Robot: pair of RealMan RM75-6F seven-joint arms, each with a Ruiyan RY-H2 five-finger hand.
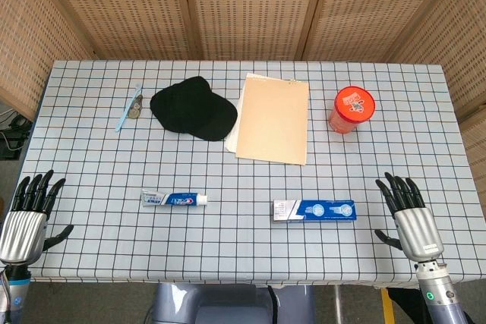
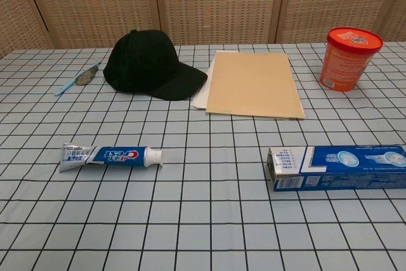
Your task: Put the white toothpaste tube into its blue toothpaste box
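Tube [image 1: 174,199]: we find it lying flat near the table's [image 1: 91,134] front edge, left of centre, cap pointing right.
Box [image 1: 314,210]: flat near the front edge, right of centre, well apart from the tube.
Left hand [image 1: 26,216]: we see it at the front left corner, fingers spread, holding nothing.
Right hand [image 1: 410,217]: at the front right corner, fingers spread, empty, near the box.
Rear half: toothbrush [image 1: 127,108], cap [image 1: 193,108], folder [image 1: 272,119], red tub [image 1: 351,109].
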